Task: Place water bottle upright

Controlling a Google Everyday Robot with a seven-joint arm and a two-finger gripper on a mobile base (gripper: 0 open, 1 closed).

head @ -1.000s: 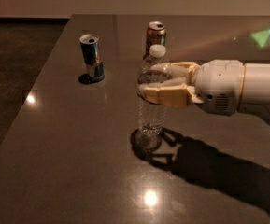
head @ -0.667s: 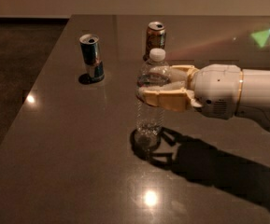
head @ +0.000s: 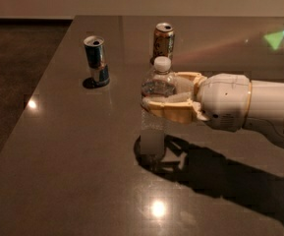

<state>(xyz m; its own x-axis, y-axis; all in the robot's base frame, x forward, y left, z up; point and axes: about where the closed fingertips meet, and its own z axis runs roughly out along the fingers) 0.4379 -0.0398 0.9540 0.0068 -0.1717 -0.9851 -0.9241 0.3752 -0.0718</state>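
Note:
The water bottle (head: 155, 90) is clear with a white cap and stands upright in the middle of the dark table (head: 72, 171), its base resting on the surface. My gripper (head: 167, 93) reaches in from the right at the end of the white arm (head: 259, 107). Its tan fingers (head: 168, 109) sit on either side of the bottle's upper body, just under the cap, and are opening around it. The bottle's lower part shows below the fingers.
A blue-silver can (head: 97, 60) stands upright at the back left. An orange-gold can (head: 163, 42) stands upright behind the bottle. The table's left edge runs diagonally, with dark floor (head: 14, 82) beyond it. The arm's shadow lies on the table to the right.
The arm and the bottle have shifted very slightly to the left. The bottle stays upright in the fingers. The cans have not moved.

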